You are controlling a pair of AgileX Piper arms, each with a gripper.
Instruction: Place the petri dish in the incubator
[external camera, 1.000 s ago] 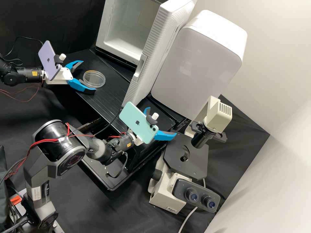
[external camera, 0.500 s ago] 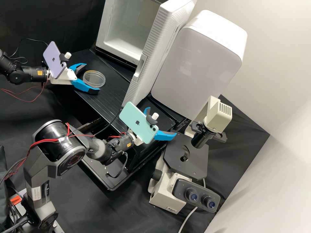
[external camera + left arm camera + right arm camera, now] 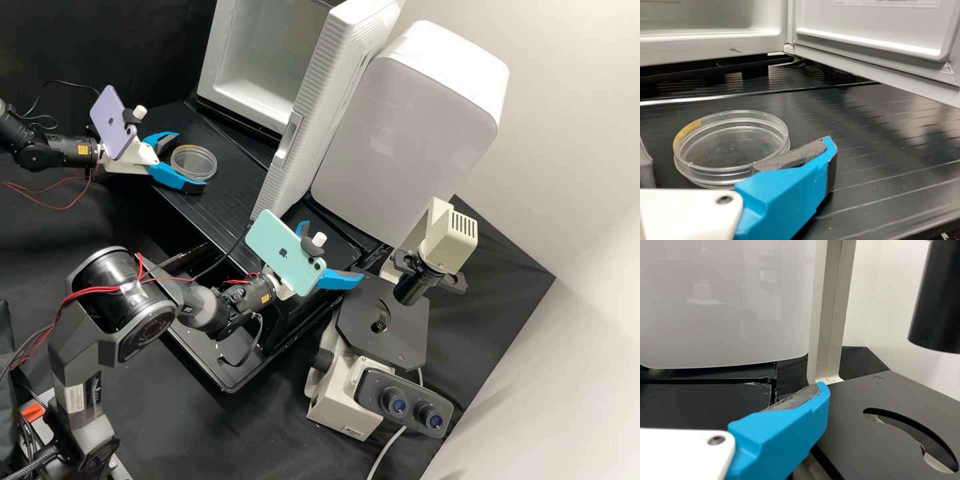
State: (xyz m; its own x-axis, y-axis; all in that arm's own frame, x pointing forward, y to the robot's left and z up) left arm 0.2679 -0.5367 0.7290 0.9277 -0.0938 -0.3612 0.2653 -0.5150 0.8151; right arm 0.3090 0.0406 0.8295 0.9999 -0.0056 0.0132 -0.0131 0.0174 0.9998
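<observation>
Petri dish (image 3: 193, 162) lies flat on the black worktop (image 3: 227, 193) between the spread, released fingers of the left claw (image 3: 185, 162). One pad (image 3: 790, 156) sits just beside its rim, perhaps touching. In the high view, from the claw, the open incubator (image 3: 260, 60) stands at 1 o'clock, its door (image 3: 313, 100) at 2 o'clock.

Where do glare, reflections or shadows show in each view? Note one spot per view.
High view: soft shadow falls across the wall at right. Left wrist view: the glossy bench mirrors the incubator as pale streaks. Right wrist view: the white panel carries dim reflections.
</observation>
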